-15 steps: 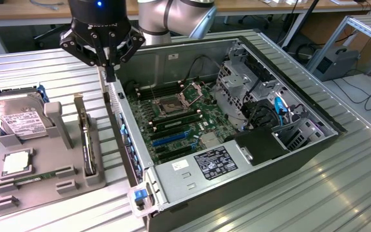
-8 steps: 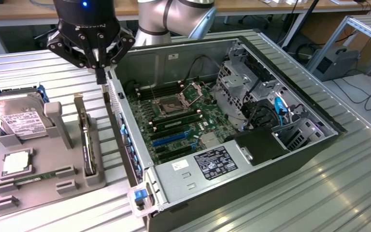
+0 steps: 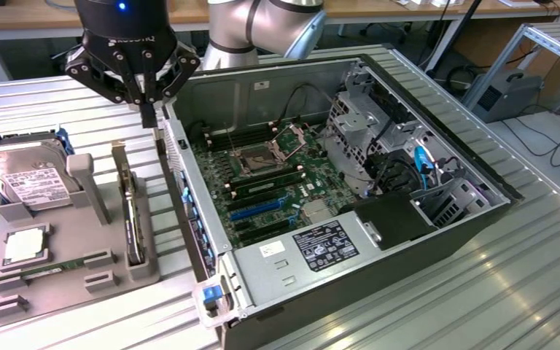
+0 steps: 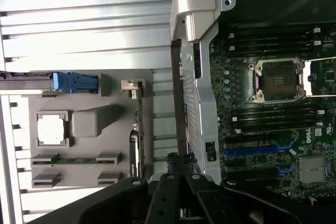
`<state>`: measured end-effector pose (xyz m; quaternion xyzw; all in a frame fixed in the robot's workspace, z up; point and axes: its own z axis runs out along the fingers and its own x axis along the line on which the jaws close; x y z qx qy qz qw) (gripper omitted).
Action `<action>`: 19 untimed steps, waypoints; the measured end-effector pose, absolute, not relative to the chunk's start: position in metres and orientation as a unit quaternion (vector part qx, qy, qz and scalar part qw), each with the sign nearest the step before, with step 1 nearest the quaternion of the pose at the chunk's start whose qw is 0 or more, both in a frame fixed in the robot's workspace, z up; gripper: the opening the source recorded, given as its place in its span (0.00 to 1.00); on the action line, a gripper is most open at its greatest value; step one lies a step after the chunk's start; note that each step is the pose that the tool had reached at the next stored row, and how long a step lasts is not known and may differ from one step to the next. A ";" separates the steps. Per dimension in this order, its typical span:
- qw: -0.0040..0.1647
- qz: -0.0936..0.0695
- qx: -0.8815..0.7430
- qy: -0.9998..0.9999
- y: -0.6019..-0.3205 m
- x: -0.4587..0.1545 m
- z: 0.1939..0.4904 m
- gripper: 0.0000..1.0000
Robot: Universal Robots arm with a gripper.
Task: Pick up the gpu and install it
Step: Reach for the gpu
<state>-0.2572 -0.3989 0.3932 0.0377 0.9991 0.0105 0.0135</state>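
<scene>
Ribbed table [image 3: 513, 284] carries the work: the gpu [image 3: 130, 213] stands untouched in its holder [image 3: 61, 288] at the exterior view's lower left, nothing installed. The tool [image 3: 149, 115], closed and empty, hovers upper left beside the case [image 3: 216, 95].

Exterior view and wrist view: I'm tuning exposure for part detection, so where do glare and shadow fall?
Exterior view: glare streaks on the table beside the computer case; the motherboard is evenly lit. Wrist view: the table's slats wash out white; part of the case's interior lies in shadow.
</scene>
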 end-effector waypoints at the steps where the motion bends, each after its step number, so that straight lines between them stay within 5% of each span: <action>1: 0.013 0.010 0.038 0.999 -0.399 -0.258 0.393 0.11; 19: 0.014 0.008 0.038 0.999 -0.399 -0.265 0.393 0.11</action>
